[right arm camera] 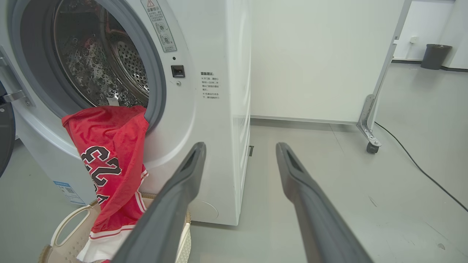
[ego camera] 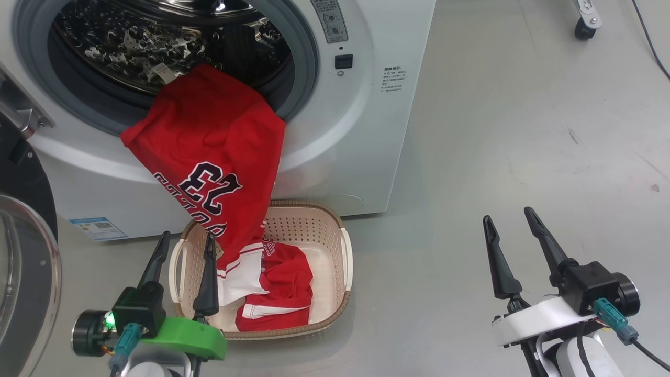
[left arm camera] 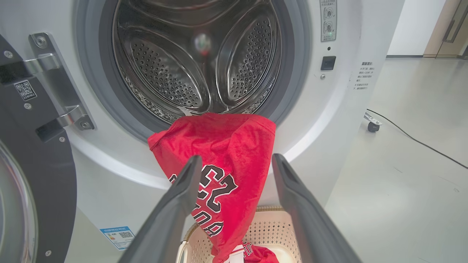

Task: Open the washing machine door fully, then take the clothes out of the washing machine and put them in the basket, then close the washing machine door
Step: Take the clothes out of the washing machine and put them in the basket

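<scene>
The washing machine (ego camera: 361, 131) stands with its door (ego camera: 23, 251) swung open at the left edge. A red "23" jersey (ego camera: 214, 173) hangs from the drum mouth over the gasket, its lower end reaching into the basket (ego camera: 345, 262). Another red garment (ego camera: 282, 293) lies inside the basket. My left gripper (ego camera: 187, 239) is open at the basket's left rim, close beside the hanging jersey, nothing between its fingers. In the left wrist view the jersey (left arm camera: 223, 160) hangs ahead of the open fingers (left arm camera: 182, 204). My right gripper (ego camera: 507, 213) is open over bare floor to the right.
The steel drum (left arm camera: 197, 62) behind the jersey looks bare. Grey floor (ego camera: 523, 131) stretches to the right of the machine. A caster of a white panel frame (right arm camera: 370, 146) and a black cable (right arm camera: 420, 168) lie farther right; a dark bin (right arm camera: 435, 54) stands at the back.
</scene>
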Controlling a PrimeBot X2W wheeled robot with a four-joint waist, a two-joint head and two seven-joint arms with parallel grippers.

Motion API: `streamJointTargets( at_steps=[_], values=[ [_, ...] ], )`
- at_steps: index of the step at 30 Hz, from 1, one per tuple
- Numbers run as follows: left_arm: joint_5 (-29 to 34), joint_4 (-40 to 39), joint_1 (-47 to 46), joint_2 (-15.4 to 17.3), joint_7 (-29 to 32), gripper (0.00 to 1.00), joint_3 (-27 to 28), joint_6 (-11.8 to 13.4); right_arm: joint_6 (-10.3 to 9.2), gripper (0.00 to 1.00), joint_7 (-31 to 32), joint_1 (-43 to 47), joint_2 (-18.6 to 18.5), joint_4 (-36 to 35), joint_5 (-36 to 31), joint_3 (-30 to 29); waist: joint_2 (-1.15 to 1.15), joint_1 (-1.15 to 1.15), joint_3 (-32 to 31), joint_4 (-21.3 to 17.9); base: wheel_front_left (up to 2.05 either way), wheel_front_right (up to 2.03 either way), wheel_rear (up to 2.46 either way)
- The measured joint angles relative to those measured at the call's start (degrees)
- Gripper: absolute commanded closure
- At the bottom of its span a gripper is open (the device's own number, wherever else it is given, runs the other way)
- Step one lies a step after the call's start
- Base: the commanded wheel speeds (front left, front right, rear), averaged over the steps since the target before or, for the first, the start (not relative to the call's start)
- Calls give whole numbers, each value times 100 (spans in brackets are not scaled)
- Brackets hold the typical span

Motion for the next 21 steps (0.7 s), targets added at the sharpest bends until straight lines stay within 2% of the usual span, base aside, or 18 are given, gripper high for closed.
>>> streamJointTargets(
  at_steps=[11,21],
  values=[
    [-1,-141,56,10,49,0,-52,22,1,0,0,2,9,-102,0,60,0,0,109,-46,0,0,0],
    [-49,115,-81,24,413,0,-41,19,4,0,0,-19,18,-259,1,129,0,0,377,-142,0,0,0]
  ],
)
